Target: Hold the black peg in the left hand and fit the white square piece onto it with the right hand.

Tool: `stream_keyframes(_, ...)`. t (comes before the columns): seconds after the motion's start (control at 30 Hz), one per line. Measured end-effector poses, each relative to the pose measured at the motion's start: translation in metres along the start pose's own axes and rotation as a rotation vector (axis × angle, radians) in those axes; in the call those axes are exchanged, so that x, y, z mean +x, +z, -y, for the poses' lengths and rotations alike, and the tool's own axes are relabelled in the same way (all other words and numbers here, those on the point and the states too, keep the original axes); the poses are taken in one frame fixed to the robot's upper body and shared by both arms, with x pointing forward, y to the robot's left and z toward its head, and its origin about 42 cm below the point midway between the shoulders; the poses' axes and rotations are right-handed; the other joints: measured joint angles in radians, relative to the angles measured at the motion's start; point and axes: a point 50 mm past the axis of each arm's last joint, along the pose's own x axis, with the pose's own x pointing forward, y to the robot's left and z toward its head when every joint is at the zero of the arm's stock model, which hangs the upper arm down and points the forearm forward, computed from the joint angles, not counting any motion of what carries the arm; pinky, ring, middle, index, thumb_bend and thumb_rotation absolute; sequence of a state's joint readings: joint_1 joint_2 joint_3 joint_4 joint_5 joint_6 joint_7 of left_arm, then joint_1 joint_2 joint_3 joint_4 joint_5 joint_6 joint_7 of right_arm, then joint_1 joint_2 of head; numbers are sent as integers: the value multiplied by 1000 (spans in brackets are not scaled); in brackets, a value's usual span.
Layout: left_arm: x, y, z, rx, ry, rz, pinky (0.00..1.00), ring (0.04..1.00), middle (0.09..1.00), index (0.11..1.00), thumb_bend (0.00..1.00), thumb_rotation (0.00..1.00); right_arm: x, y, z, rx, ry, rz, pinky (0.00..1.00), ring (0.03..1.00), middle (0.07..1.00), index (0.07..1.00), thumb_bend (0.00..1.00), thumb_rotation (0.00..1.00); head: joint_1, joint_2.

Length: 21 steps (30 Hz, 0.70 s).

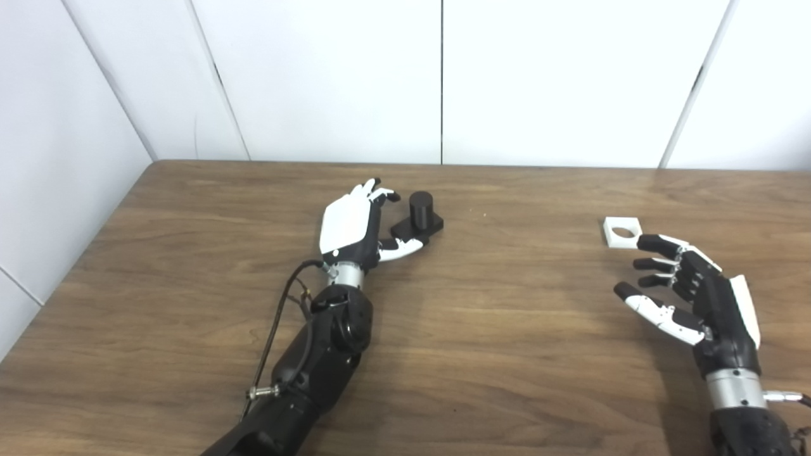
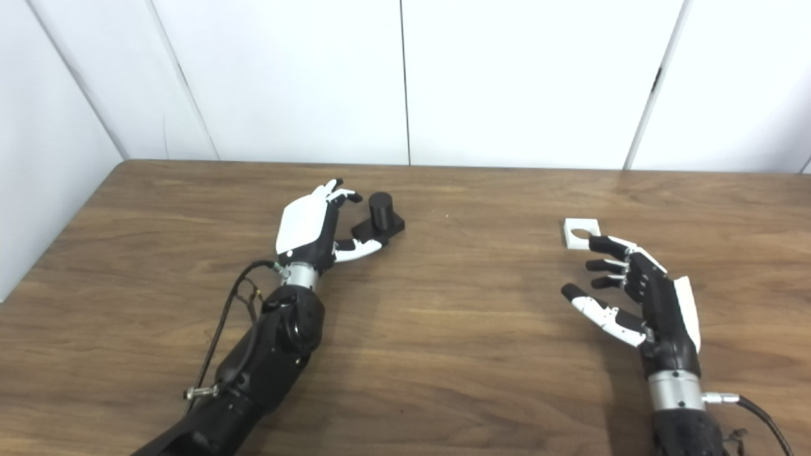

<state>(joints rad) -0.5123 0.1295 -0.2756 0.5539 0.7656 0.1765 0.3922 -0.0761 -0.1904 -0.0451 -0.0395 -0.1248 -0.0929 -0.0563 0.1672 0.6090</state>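
Nothing grasped yet, I judge task barely begun. Left hand [image 1: 355,225] spread beside black peg [image 1: 420,215], thumb near its base, peg standing on worktop [image 1: 481,329]. Right hand [image 2: 633,294] spread, fingertips just short of white square piece [image 2: 580,232], lying flat. Both grasps, then fitting, remain.

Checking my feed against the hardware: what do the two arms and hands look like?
Both arms are glossy black with silver metal wrist rings. The left hand and right hand have white back plates, black fingers and white thumbs with black tips. A black cable loops beside the left forearm.
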Motion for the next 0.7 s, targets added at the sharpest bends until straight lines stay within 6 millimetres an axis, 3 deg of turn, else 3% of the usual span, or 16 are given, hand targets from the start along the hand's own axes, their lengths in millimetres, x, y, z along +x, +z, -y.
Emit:
stream_keyframes(0.37, 6, 1, 5, 7, -17, -3, 936, 934, 934, 689, 755, 431, -1, 1, 0, -8, -2, 3, 559, 664, 748, 716, 623, 190, -3, 6)
stream_keyframes(0.53, 5, 2, 7, 3, -26, 4, 967, 925, 896, 571, 749, 388, -1, 1, 0, -7, -3, 4, 555, 663, 747, 713, 616, 187, -3, 8)
stream_keyframes(0.7, 6, 2, 7, -14, -27, 16, 986, 918, 868, 519, 753, 354, -1, 1, 1, -9, -3, 3, 548, 653, 745, 709, 607, 182, 0, 11)
